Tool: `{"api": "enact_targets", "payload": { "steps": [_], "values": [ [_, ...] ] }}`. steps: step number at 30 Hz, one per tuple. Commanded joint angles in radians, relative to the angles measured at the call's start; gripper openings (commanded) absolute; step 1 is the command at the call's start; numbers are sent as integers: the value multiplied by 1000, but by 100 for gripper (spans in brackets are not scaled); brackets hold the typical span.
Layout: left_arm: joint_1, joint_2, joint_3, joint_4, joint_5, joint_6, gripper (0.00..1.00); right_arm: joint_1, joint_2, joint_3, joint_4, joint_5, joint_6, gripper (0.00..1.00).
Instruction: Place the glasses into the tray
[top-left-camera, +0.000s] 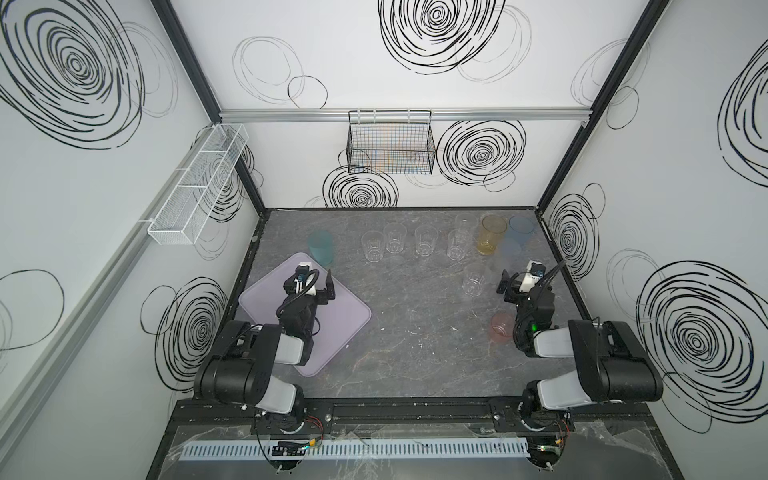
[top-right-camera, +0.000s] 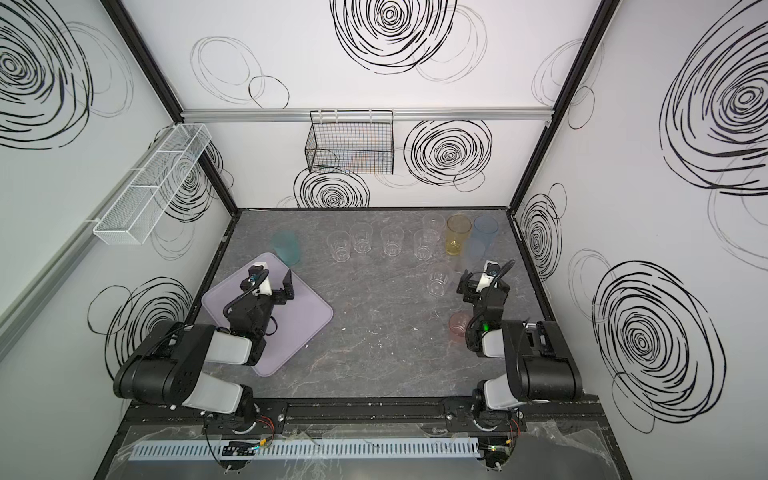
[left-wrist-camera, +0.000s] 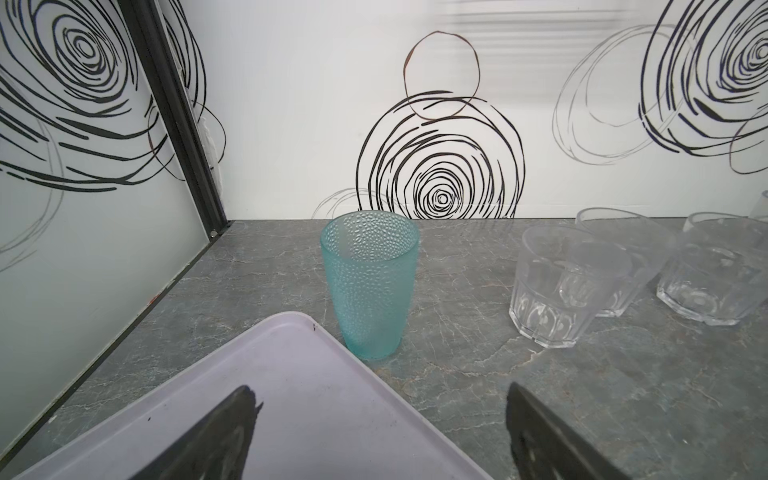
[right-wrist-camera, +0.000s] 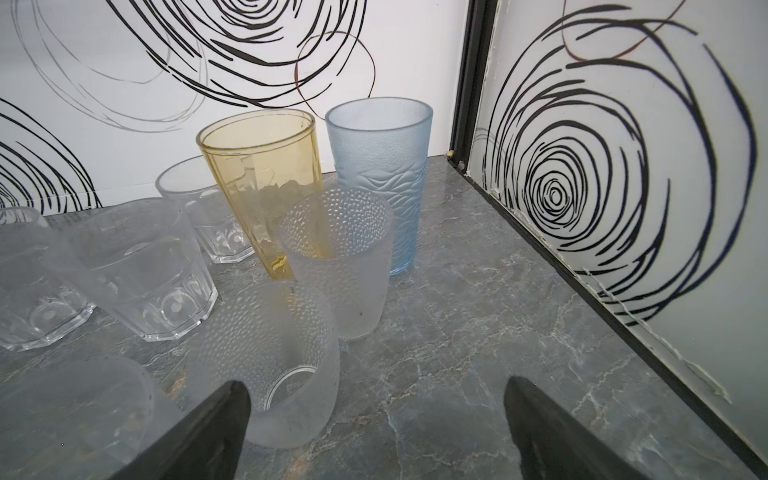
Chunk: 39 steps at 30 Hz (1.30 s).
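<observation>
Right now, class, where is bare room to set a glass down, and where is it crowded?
Free: the right half of the tray; the table between it and the pink glass. Crowded: far right corner, around the amber glass and blue glass.

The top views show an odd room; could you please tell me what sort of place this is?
Probably a robot test booth, not a kitchen: left arm and right arm on a rail, panel walls printed with black swirls, and a table with a tray and glasses.

Grey marble tabletop (top-left-camera: 415, 353) bears lilac tray (top-left-camera: 345, 324), upright glasses (top-left-camera: 425, 243).
</observation>
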Motion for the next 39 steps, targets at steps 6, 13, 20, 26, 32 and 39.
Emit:
{"api": "enact_targets", "payload": {
  "steps": [6,13,20,26,32,39],
  "values": [
    [11,-4,7,52,21,7,96,-2,3,3,41,-1,-9,100],
    [11,-3,7,52,22,6,96,-19,5,5,40,-35,-6,100],
    [23,-4,7,54,44,-1,96,-17,4,6,38,-39,-9,100],
    [33,-4,4,57,65,-7,96,-13,5,8,35,-36,-12,100],
    [60,-2,-3,74,112,-25,96,-14,6,10,32,-38,-11,100],
    [-25,-10,-13,85,-15,40,96,-10,5,8,35,-31,-12,100]
  ]
}}
